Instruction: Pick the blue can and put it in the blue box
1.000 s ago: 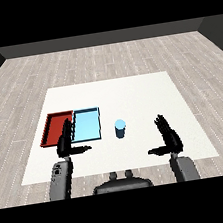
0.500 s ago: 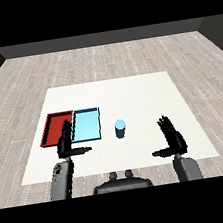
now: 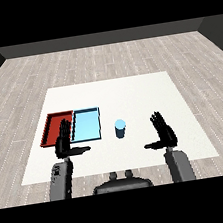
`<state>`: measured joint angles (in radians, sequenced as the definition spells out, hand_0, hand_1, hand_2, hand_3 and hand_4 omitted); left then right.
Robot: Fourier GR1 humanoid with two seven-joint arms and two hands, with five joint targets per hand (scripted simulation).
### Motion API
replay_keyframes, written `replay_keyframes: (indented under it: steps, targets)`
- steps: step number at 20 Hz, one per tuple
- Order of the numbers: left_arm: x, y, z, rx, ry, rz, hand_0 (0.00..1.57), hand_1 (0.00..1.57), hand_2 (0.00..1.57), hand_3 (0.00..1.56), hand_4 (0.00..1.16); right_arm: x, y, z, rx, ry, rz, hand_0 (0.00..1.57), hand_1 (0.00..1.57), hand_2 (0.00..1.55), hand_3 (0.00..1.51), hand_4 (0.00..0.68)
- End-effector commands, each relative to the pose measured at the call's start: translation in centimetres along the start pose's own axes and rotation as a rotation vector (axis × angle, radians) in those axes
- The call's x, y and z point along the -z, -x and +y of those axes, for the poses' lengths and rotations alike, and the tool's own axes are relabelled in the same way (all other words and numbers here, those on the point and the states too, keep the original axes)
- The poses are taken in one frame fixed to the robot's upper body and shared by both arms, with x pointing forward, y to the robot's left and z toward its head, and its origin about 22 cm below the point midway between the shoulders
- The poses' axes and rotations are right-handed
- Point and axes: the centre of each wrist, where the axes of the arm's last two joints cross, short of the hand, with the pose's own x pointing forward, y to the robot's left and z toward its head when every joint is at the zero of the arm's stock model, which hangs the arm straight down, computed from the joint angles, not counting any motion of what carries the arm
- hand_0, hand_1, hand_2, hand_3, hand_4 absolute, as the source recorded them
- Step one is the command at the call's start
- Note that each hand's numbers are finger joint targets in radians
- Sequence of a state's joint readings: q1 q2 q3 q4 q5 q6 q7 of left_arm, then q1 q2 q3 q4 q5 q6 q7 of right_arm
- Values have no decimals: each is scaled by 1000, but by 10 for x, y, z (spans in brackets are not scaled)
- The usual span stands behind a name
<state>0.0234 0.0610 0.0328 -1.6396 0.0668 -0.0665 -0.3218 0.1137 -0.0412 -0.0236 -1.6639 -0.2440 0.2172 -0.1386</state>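
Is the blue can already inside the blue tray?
No, the blue can stands upright on the white table, just right of the light blue tray and apart from it.

A red tray (image 3: 55,128) lies on the white table (image 3: 131,93), over a grey plank floor (image 3: 100,59).

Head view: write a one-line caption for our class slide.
Both hands, left hand and right hand, open above the table; blue can upright beside the blue tray.
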Motion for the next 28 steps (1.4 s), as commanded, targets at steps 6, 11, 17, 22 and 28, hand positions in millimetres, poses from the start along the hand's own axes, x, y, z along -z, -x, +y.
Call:
replay_keyframes:
  steps: [6, 11, 17, 22, 28]
  targets:
    - [-9, -22, -4, 7, -12, -11, 0, 0, 0, 0, 0, 30, 14, 33, 51, 13, 39, 0, 0, 0, 0, 0]
    - [7, 4, -4, 14, 3, -6, 0, 0, 0, 0, 0, 47, 31, 28, 78, 36, 71, 0, 0, 0, 0, 0]
    - [-9, -7, 5, -14, -9, -7, 0, 0, 0, 0, 0, 67, 61, 40, 66, 12, 89, 0, 0, 0, 0, 0]
    - [2, -14, -3, -2, -7, -17, 0, 0, 0, 0, 0, 57, 76, 67, 111, -1, 121, 0, 0, 0, 0, 0]
    - [-10, -7, -2, -8, -20, 7, 0, 0, 0, 0, 0, 62, 67, 82, 62, -39, 127, 0, 0, 0, 0, 0]
